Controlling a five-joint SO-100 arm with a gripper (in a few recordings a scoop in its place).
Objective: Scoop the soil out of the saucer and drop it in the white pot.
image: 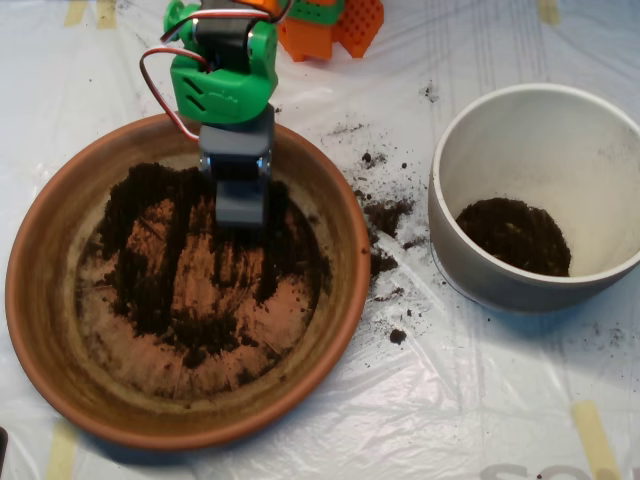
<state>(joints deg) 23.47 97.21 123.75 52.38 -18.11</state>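
The terracotta saucer point(45, 300) lies at the left, wide and shallow. Dark soil point(150, 270) is smeared in streaks and clumps across its floor, thickest along the upper part. My grey scoop point(240, 205) reaches down from the green arm point(225, 80) at the top and rests in the soil near the saucer's upper middle. The white pot point(500, 140) stands at the right, with a mound of soil point(515, 235) on its bottom.
Spilled soil crumbs point(385, 215) lie on the clear plastic sheet between saucer and pot, with more specks near the pot's foot. An orange and green block point(335, 25) sits at the top edge. Yellow tape strips point(595, 430) hold the sheet.
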